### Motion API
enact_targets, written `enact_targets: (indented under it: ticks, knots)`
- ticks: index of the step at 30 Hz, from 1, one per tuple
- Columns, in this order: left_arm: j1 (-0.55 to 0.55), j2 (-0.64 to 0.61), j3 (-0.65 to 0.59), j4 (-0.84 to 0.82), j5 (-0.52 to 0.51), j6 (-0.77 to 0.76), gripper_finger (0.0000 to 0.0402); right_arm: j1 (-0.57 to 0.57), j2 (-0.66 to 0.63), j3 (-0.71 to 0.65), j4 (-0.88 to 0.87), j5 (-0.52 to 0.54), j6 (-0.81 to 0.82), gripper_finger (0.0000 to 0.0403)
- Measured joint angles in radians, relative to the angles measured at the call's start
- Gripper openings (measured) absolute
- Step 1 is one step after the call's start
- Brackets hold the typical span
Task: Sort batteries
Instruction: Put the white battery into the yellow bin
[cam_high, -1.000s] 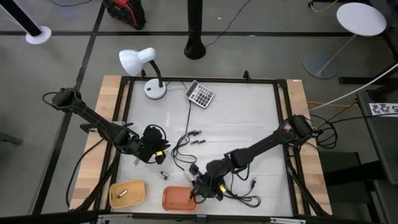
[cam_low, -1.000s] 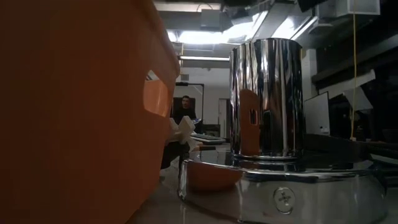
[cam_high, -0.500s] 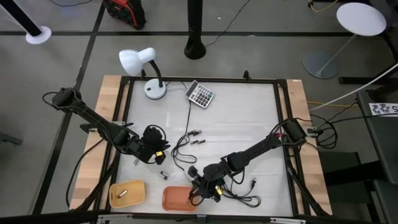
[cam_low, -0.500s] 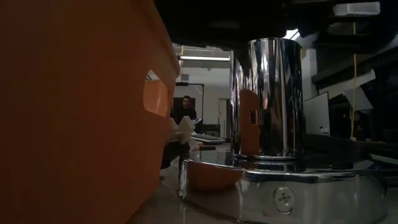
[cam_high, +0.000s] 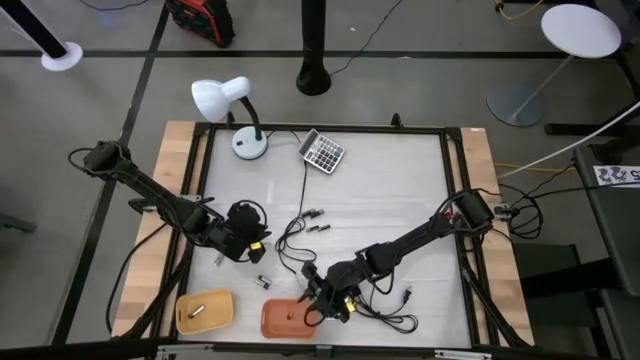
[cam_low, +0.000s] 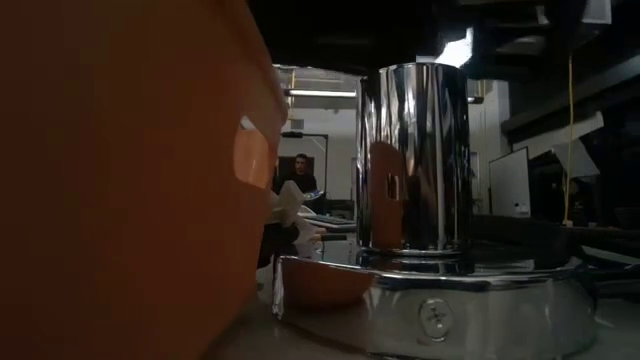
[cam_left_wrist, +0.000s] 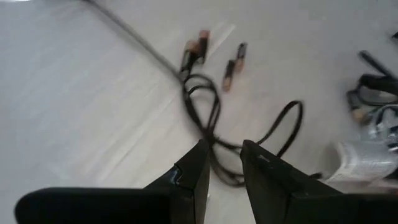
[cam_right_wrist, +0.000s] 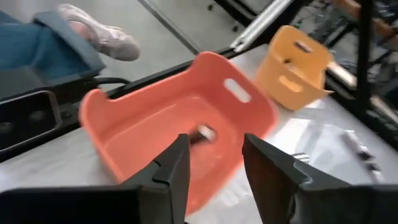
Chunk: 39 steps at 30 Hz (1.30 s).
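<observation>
Table (cam_high: 390, 190) holds a lamp, calculator, tangled black cable (cam_high: 292, 240) and two bins at the near edge. Right arm reaches to the orange bin (cam_high: 285, 318); right gripper (cam_high: 318, 305) hovers at its rim, fingers apart and empty in the right wrist view, with one battery (cam_right_wrist: 204, 132) lying inside the bin. Yellow bin (cam_high: 205, 310) also has one battery in it (cam_high: 198, 314).

Left gripper (cam_high: 250, 240) sits mid-left of the table, fingers narrow with a small gap, holding nothing visible. Loose batteries (cam_high: 316, 221) lie mid-table, just beside the cable; another two rest between the left gripper and the orange bin.

Risks, as I judge them:
- Cable snag: loops run right by the loose batteries, so a grab could catch cable and drag the lot.
- Bin shove: right gripper is close to the orange rim; a low exit could tip or slide it.
- Wrong bin: thin and thick cells look alike from above.
- Batteries roll if nudged.
</observation>
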Motion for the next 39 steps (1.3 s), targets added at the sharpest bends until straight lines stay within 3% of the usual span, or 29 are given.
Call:
enact_targets:
  ticks: [10, 16, 23, 39]
  knots:
    - [0.0, 0.001, 0.0, -0.216, 0.228, -0.183, 0.0086, -0.017, -0.121, 0.0, -0.159, 0.1, -0.003, 0.0147]
    - [0.0, 0.02, 0.0, -0.189, 0.232, -0.109, 0.0086, -0.063, -0.191, 0.0, -0.285, 0.1, 0.0, 0.0147]
    - [0.0, 0.162, 0.0, -0.017, 0.246, 0.07, 0.0086, -0.114, -0.23, 0.0, -0.47, 0.1, 0.0, 0.0147]
    - [0.014, 0.304, 0.0, -0.025, 0.245, 0.156, 0.0086, -0.302, -0.234, 0.0, -0.661, 0.101, 0.076, 0.0147]
